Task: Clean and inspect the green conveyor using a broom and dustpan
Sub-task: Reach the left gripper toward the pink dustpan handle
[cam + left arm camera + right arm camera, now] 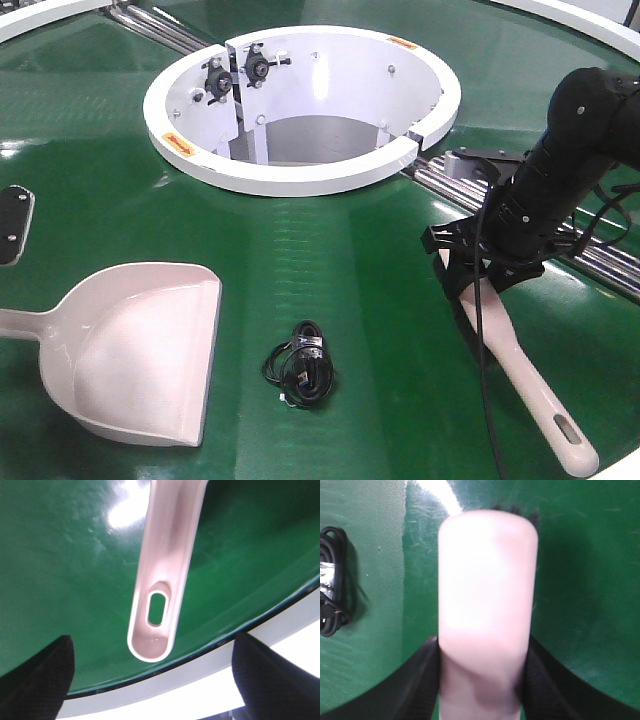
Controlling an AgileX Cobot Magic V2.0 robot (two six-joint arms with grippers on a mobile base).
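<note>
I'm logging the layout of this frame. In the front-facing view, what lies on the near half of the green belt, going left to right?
From the left: dustpan → coiled black cable → broom, its upper end clamped in the right gripper.

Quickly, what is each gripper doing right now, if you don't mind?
Left gripper: open, holding nothing.
Right gripper: closed on the broom.
</note>
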